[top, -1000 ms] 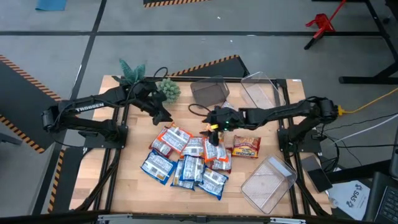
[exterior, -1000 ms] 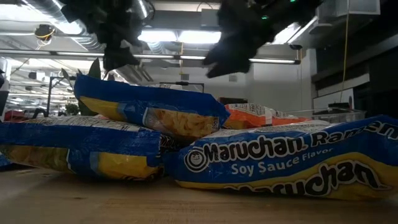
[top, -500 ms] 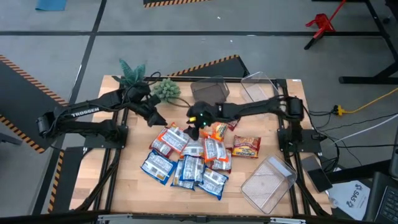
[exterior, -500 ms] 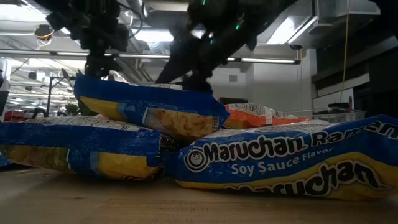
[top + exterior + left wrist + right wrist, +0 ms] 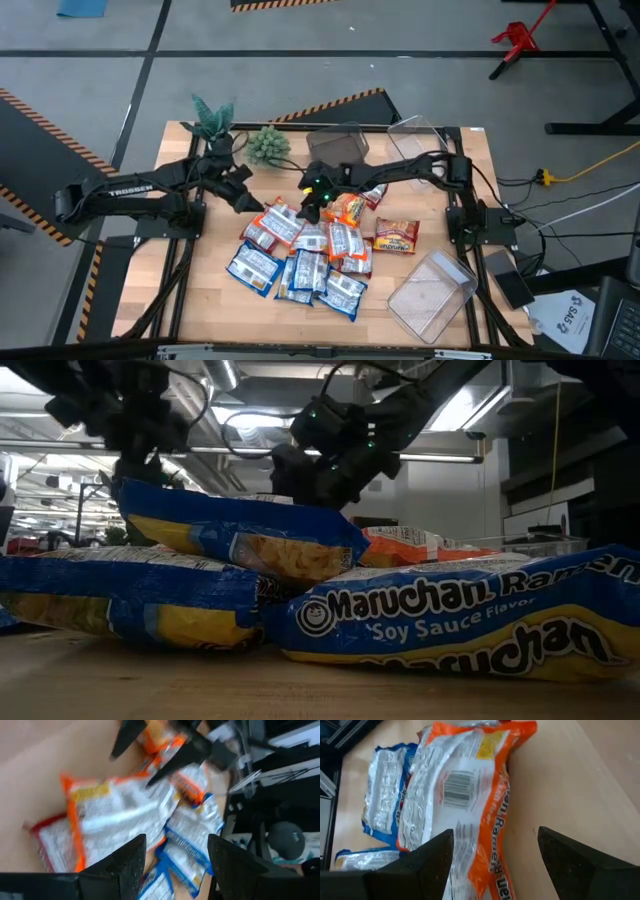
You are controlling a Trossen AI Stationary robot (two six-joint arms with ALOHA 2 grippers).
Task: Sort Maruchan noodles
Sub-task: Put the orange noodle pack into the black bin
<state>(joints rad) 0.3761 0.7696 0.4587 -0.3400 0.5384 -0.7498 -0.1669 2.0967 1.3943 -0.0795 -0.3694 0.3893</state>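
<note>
Over the last second the right pincer (image 5: pixel 313 200) has swung from beside the red-brown crinkly ramen packet (image 5: pixel 396 236) across to the far edge of the heap of flat plastic Maruchan noodle packets (image 5: pixel 300 255) on the wooden bench (image 5: pixel 200 290); the left pincer (image 5: pixel 250 200) has come down slightly. Both hang open and empty, so a pick looks imminent. The right wrist view shows an orange-edged white packet (image 5: pixel 465 795) lying barcode-up between its fingers, unreadable from above. The low view alone reads "Soy Sauce Flavor" on a blue packet (image 5: pixel 470 615).
</note>
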